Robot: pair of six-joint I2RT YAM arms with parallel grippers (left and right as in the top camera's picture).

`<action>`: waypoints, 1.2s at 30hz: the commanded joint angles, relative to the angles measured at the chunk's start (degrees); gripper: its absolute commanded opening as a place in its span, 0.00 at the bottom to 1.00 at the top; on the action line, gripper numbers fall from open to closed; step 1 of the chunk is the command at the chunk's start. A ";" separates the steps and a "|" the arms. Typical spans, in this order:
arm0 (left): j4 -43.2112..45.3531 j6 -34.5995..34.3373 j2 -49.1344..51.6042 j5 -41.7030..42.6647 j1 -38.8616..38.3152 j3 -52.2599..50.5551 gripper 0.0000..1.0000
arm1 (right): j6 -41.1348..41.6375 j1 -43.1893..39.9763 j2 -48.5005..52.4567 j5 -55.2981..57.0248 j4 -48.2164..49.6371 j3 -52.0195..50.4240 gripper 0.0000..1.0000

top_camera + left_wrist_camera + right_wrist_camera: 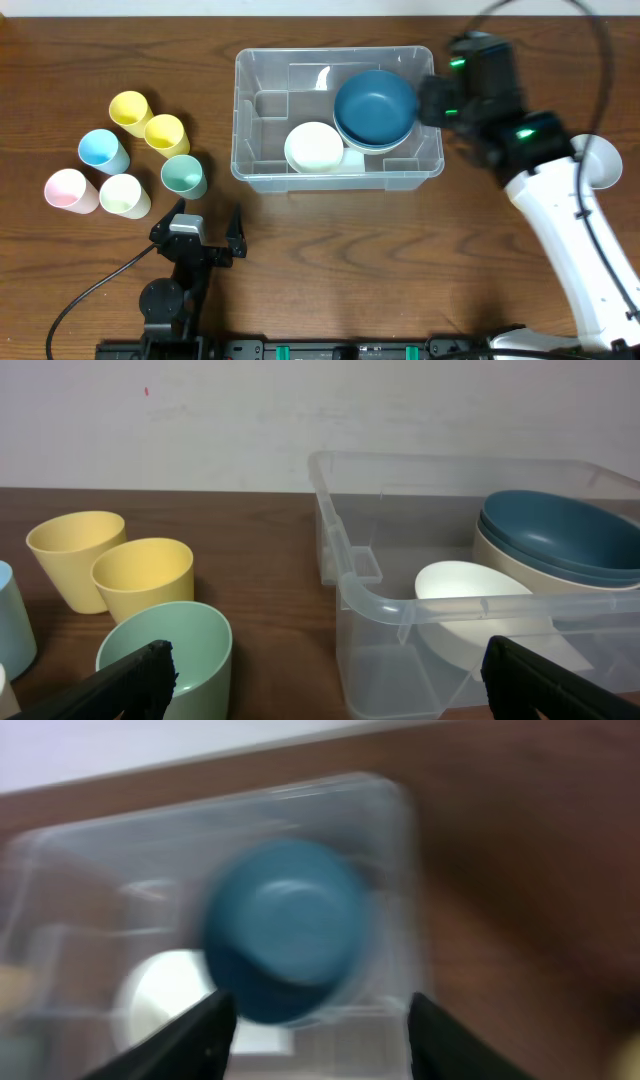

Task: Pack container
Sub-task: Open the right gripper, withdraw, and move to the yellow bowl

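The clear plastic container (262, 165) stands at the table's middle back. It holds a dark blue bowl (374, 106) stacked on a paler one, and a white bowl (315, 148) beside them. My right gripper (432, 100) is open and empty at the container's right wall; its blurred wrist view shows the container (400, 920), blue bowl (285, 925) and white bowl (160, 995). My left gripper (205, 235) is open and empty, low near the front edge, facing the container (375, 600), blue bowl (560, 535) and white bowl (470, 585).
Several cups stand left of the container: two yellow (130, 110) (166, 133), one blue (102, 151), pink (70, 190), cream (124, 195), green (183, 176). The green cup (165, 650) is close before my left gripper. A white object (600, 165) lies at the right.
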 commanded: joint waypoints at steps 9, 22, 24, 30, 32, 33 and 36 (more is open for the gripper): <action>-1.88 0.98 -0.31 0.83 0.24 -1.03 0.98 | 13.33 -24.57 0.98 1.62 -12.15 -4.81 0.81; -1.88 0.98 -0.31 0.83 0.24 -1.03 0.98 | 15.52 -34.73 0.96 0.66 -1.64 -26.12 0.71; -1.90 0.98 -0.31 0.83 0.24 -1.03 0.98 | 15.52 -34.97 0.96 0.70 -0.57 -27.47 0.70; -1.88 0.98 -0.31 0.81 0.24 -1.03 0.98 | 15.54 -35.39 0.98 1.49 0.37 -29.11 0.65; -1.88 0.98 -0.31 0.83 0.24 -1.03 0.98 | 15.54 -35.60 0.98 2.23 1.33 -29.92 0.64; -1.88 0.98 -0.31 0.83 0.24 -1.03 0.98 | 15.52 -35.74 0.98 2.32 2.16 -30.47 0.64; -1.88 0.98 -0.31 0.83 0.24 -1.03 0.98 | 15.54 -36.37 0.98 2.25 5.53 -32.76 0.63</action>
